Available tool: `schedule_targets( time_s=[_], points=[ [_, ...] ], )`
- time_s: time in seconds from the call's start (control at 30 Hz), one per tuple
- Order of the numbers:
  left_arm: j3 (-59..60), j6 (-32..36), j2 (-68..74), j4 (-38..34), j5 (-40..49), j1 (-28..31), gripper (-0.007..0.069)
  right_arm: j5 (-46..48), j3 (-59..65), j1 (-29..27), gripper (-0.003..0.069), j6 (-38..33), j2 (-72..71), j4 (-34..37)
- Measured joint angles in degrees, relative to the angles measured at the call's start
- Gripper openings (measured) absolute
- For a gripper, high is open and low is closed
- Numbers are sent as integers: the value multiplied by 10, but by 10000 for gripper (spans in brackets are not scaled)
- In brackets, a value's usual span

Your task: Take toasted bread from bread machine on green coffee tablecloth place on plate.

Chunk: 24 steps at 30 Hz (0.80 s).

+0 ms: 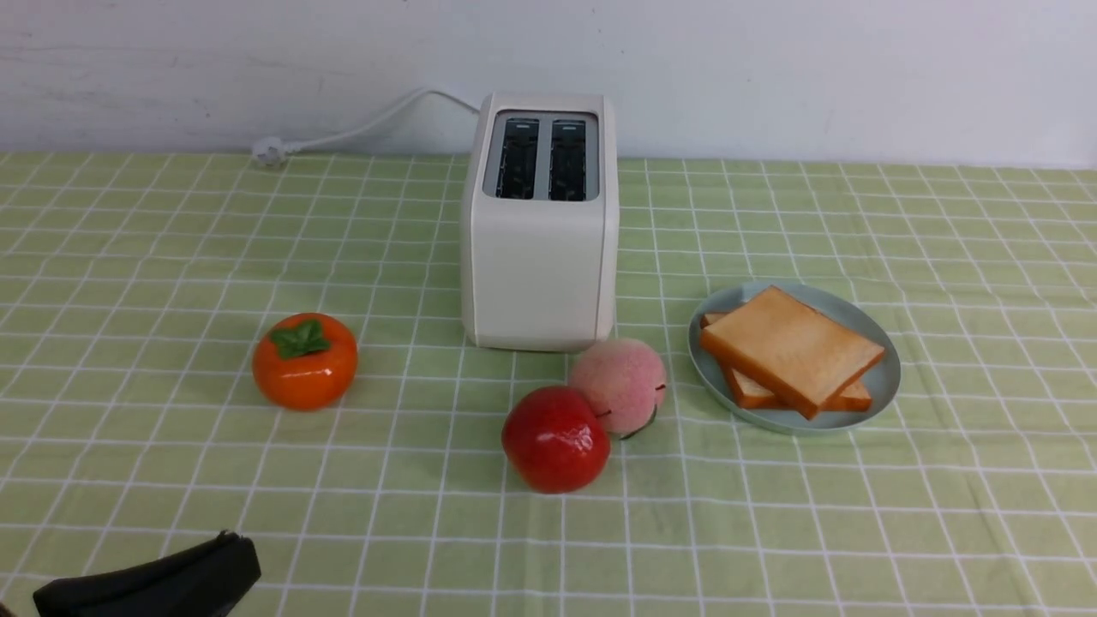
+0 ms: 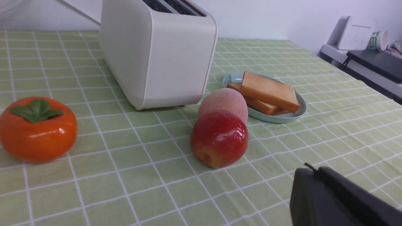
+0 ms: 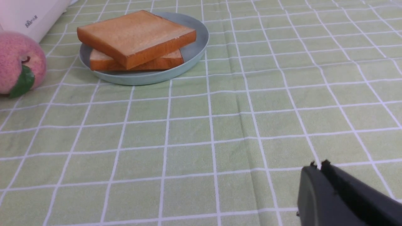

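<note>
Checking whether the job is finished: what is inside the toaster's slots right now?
The toaster slots look dark and empty in the front view; their depths are not visible. Both bread slices lie stacked on the plate, the top one covering most of the lower.

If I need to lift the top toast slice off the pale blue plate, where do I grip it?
Grip the top golden-tan square toast slice by its two opposite crust edges, from above. It lies flat across the lower slice, with its near corner overhanging, so its edges are exposed.
</note>
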Motion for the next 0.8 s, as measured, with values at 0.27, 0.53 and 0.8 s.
schedule_targets(
  time_s=[0.27,0.53,0.8],
  points=[
    [0,544,-22,-527,53,0,-13,0,0,0,17,0,0,0],
    [10,779,-148,-721,48,67,-13,0,0,0,23,0,0,0],
    [89,920,-247,-880,40,335,-13,1,0,0,38,0,0,0]
  ],
)
